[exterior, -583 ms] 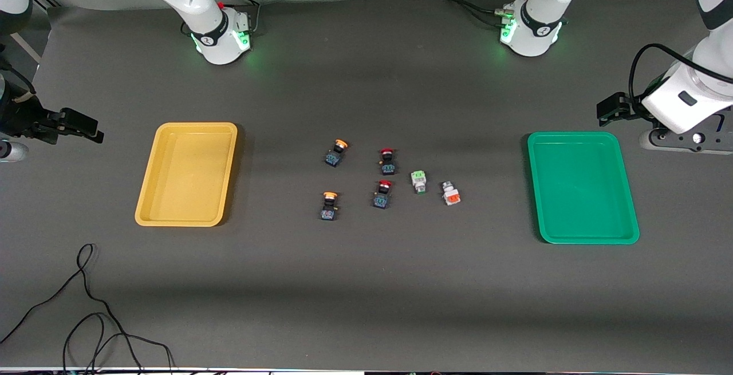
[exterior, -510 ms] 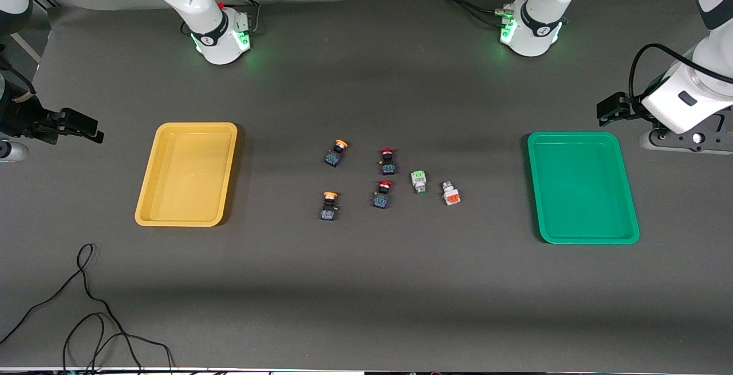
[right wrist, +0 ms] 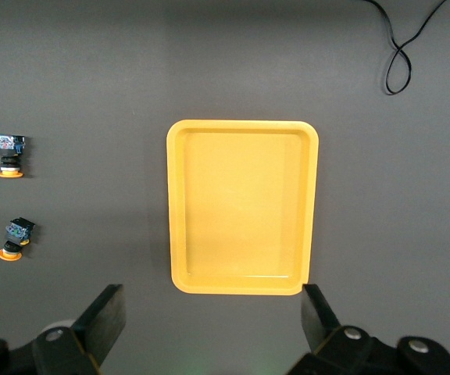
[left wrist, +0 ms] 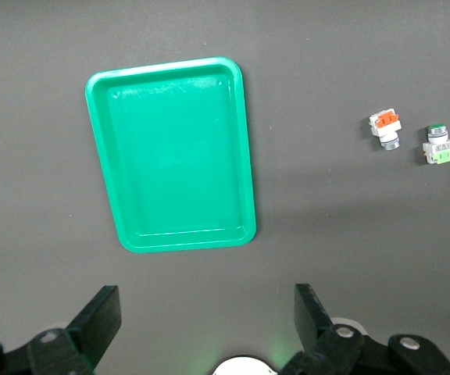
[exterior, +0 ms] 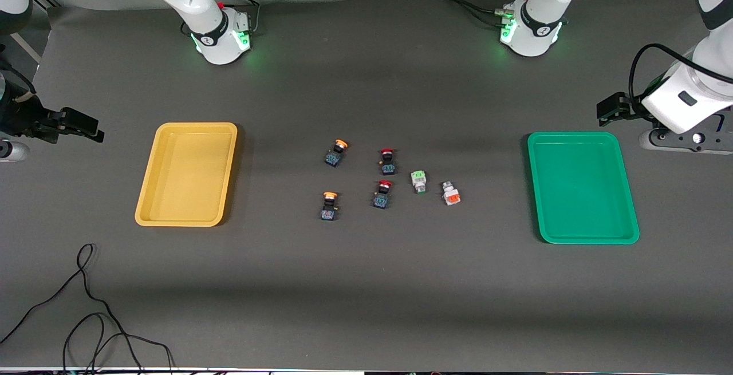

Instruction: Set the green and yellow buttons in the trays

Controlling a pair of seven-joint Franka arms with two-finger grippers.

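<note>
Two orange-yellow capped buttons point(exterior: 338, 152) point(exterior: 328, 205) and two white blocky ones, green-faced point(exterior: 418, 181) and orange-faced point(exterior: 450, 193), lie mid-table between the trays. The yellow tray point(exterior: 150, 192) lies toward the right arm's end, the green tray point(exterior: 627, 192) toward the left arm's end; both hold nothing. My left gripper point(left wrist: 205, 301) is open and empty, high over the table beside the green tray point(left wrist: 108, 156); it shows at the front view's edge point(exterior: 684, 137). My right gripper point(right wrist: 213, 301) is open and empty, high beside the yellow tray point(right wrist: 176, 203), at the other edge point(exterior: 8, 149).
Two red-capped dark buttons point(exterior: 387, 160) point(exterior: 382, 193) lie among the others. A black cable point(exterior: 86, 306) loops on the table near the front camera at the right arm's end. The arm bases point(exterior: 220, 37) point(exterior: 529, 34) stand along the table's back.
</note>
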